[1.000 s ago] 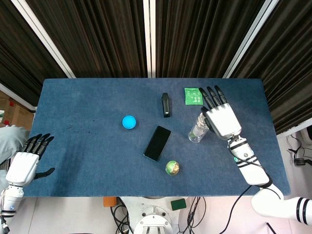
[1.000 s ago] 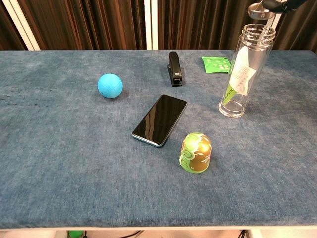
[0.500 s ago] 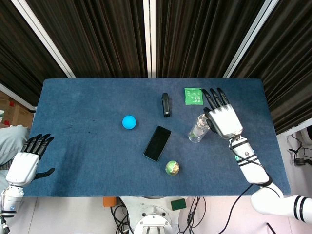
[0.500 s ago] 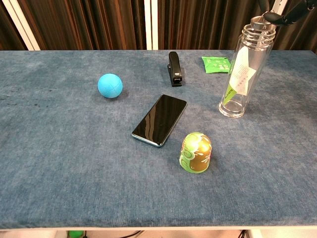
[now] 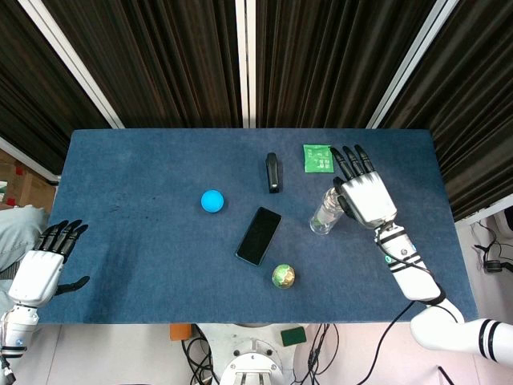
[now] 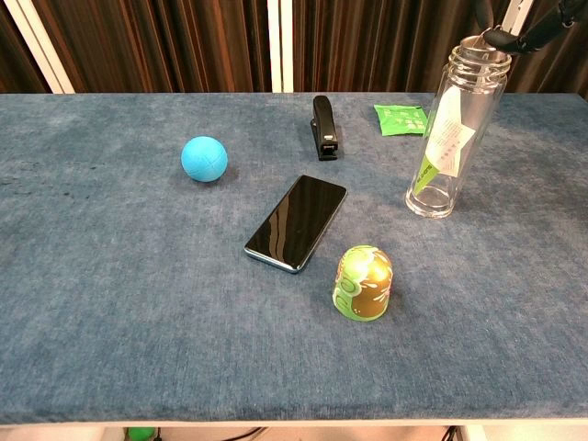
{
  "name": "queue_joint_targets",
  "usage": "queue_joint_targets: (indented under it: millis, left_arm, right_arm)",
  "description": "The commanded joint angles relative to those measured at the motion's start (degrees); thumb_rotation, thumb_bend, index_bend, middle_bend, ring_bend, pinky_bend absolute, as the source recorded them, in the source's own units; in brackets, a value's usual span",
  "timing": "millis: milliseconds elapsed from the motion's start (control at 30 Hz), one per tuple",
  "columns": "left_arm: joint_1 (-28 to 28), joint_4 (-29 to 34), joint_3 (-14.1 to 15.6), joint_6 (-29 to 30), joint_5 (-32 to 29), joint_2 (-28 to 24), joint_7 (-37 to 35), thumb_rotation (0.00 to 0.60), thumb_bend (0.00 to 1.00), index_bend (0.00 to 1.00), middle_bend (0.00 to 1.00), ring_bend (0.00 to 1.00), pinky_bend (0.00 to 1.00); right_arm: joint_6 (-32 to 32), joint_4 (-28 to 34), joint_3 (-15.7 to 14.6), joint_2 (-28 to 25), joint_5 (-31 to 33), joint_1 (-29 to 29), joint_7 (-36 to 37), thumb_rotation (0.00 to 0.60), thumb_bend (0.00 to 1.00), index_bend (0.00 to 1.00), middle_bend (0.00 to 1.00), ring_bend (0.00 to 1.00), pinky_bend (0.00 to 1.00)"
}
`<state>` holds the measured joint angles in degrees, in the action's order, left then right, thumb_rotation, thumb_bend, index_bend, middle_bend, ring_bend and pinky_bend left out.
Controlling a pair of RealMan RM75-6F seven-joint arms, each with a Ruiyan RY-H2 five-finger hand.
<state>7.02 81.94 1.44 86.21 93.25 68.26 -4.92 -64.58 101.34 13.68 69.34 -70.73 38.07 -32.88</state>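
Lowered since a second ago, right hand point(image 5: 365, 196): in the chest view comes down from above the mouth of the clear bottle point(image 5: 325, 215) to the level of its rim. Barely shifts in the head view. Hangs now over the bottle's top with palm down and fingers point(image 5: 353, 160) stretched out and apart. Reaches the rim with one dark fingertip, or comes very close, at the upper edge of the chest view. Hides the thumb side under the palm in the head view, so cannot tell whether anything is pinched there or the hand is merely spread.

Stands upright on the blue table point(image 5: 144, 233), that bottle, directly beneath the thumb side of the right hand, with its base out toward the other hand. Carries a label with green print on its wall.

Just beyond the right fingertips, slightly to the left-hand side: green packet point(image 5: 317, 158), flat on the cloth. Further toward the left hand from there: black stapler point(image 5: 273, 172). Nearer the robot than the bottle and on the left-hand side of the right wrist: dark phone point(image 5: 258, 235), lying flat, and green-and-gold egg-shaped toy point(image 5: 283, 277), upright. Well apart from the right hand, past the phone: blue ball point(image 5: 212, 200).

Matches the earlier frames, left hand point(image 5: 40, 269): hovers off the table's edge, well apart from every object, fingers spread, holding nothing.
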Motion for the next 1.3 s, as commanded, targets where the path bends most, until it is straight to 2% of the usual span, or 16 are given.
queue_joint_targets:
  millis: [33,100,233,267,333,600,700,800,933,1033,1167,1300]
  left_arm:
    - [0.00,0.00,0.01,-0.03,-0.03,-0.01,0.03,0.600,0.04,0.10,0.08,0.05,0.12]
    - [0.00,0.03,0.03,-0.03,0.00,-0.02,0.08,0.600,0.04,0.10,0.08,0.05,0.12]
    - [-0.02,0.13,0.04,0.04,0.06,-0.01,0.18,0.600,0.04,0.10,0.08,0.05,0.12]
    - [-0.02,0.16,0.05,0.07,0.09,-0.01,0.21,0.600,0.04,0.10,0.08,0.05,0.12]
    - [-0.06,0.20,0.06,0.13,0.09,-0.01,0.25,0.600,0.04,0.10,0.08,0.05,0.12]
    - [-0.09,0.30,0.06,0.23,0.13,-0.14,0.20,0.600,0.04,0.10,0.08,0.05,0.12]
    - [-0.08,0.34,0.01,0.34,0.20,-0.14,0.11,0.600,0.04,0.10,0.08,0.05,0.12]
    - [-0.15,0.21,0.06,0.40,0.17,-0.08,-0.06,0.600,0.04,0.10,0.08,0.05,0.12]
    - [-0.22,0.01,-0.01,0.49,0.05,-0.10,-0.31,0.600,0.04,0.10,0.08,0.05,0.12]
    - [-0.14,0.14,-0.08,0.69,0.29,-0.25,-0.19,0.600,0.04,0.10,0.08,0.05,0.12]
    - [0.07,0.64,-0.08,0.78,0.78,-0.41,0.35,0.600,0.04,0.10,0.08,0.05,0.12]
    - [0.33,1.21,-0.10,0.78,1.25,-0.37,0.98,0.600,0.04,0.10,0.08,0.05,0.12]
  right_arm:
    - [0.41,0.18,-0.34,-0.50,-0.28,0.12,0.43,0.600,0.36,0.50,0.00,0.00,0.00]
    - [0.75,0.34,-0.59,-0.92,-0.40,0.18,0.67,0.600,0.33,0.41,0.00,0.00,0.00]
    - [1.01,1.00,-0.86,-1.84,-1.08,0.12,2.35,0.600,0.28,0.14,0.00,0.00,0.00]
    - [0.99,1.20,-0.91,-2.09,-1.23,0.04,2.81,0.600,0.27,0.10,0.00,0.00,0.00]
    - [0.51,1.73,-0.96,-2.72,-1.75,-0.29,3.67,0.600,0.27,0.07,0.00,0.00,0.00]
    - [-4.99,4.18,-1.97,-6.28,-7.54,-4.25,10.88,0.600,0.27,0.06,0.00,0.00,0.00]
    - [-8.40,4.38,-3.74,-7.80,-11.62,-7.18,15.26,0.600,0.27,0.06,0.00,0.00,0.00]
    - [-13.27,3.14,-6.88,-8.54,-16.63,-11.39,19.94,0.600,0.27,0.06,0.00,0.00,0.00]
    - [-22.42,-4.27,-12.78,-6.87,-23.50,-19.21,24.83,0.600,0.27,0.05,0.00,0.00,0.00]
    - [-28.79,-12.68,-15.59,-3.33,-24.22,-25.24,29.63,0.600,0.27,0.02,0.00,0.00,0.00]
    - [-32.83,-23.91,-16.95,1.52,-20.86,-31.49,38.20,0.600,0.27,0.00,0.00,0.00,0.00]
    - [-32.27,-34.04,-16.42,5.81,-16.18,-35.40,45.67,0.600,0.27,0.00,0.00,0.00,0.00]
